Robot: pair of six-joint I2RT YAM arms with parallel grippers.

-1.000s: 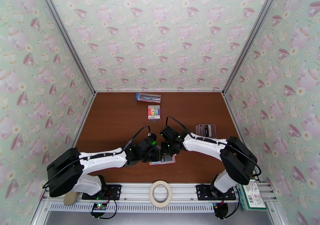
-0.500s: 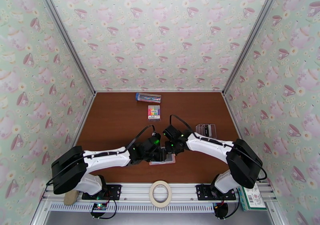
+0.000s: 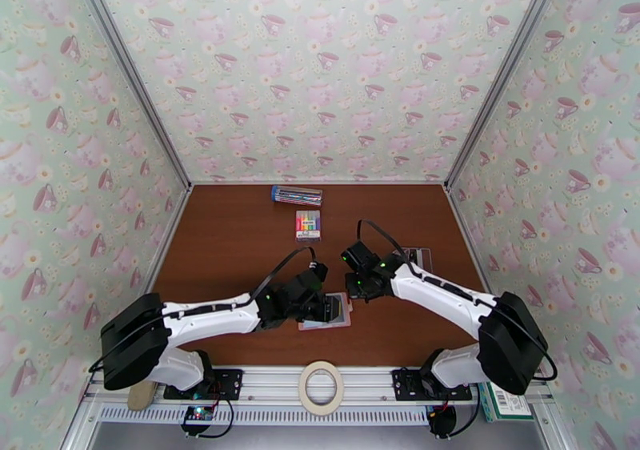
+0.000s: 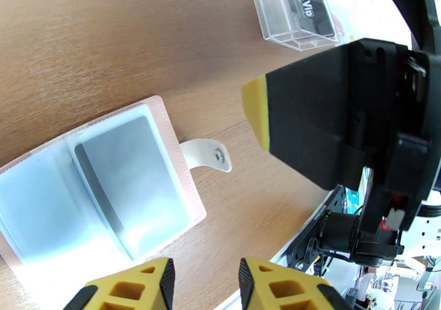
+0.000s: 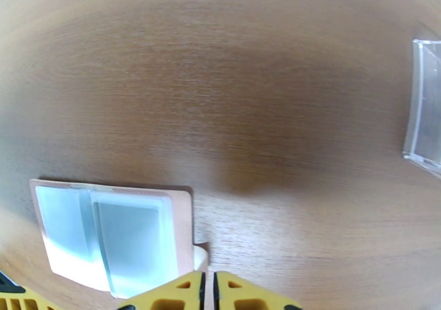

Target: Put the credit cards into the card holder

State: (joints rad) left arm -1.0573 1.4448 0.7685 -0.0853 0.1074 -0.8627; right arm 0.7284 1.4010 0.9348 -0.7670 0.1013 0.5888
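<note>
The left gripper (image 4: 203,283) is hanging released, its yellow fingertips parted with nothing between them, above the wood just beside the dusty-pink leather-like folding card holder (image 4: 159,110). The card holder is lying open and flat on the brown wooden table (image 4: 110,41), with its strap and small metal snap button (image 4: 219,154) sticking out sideways. A thin silver-grey plastic card (image 4: 132,178) with a dark band along one long edge is lying at one of the pale inner pockets. How deep it is sitting I cannot tell, and no writing is showing on it.

The right gripper (image 5: 208,290) is hovering with its fingertips pinched almost together, gripping nothing, near the strap side of the card holder (image 5: 182,223).

Farther off, a clear plastic stand (image 4: 273,30) is holding a dark grey card (image 4: 308,10) printed "VIP" in pale letters, beside smaller script too fine to read. Toward the back wall, a pack of rainbow-coloured markers (image 3: 308,224) and a long clear pen box with blue ends (image 3: 297,195) are lying well apart from the holder, their labels too small to read.
</note>
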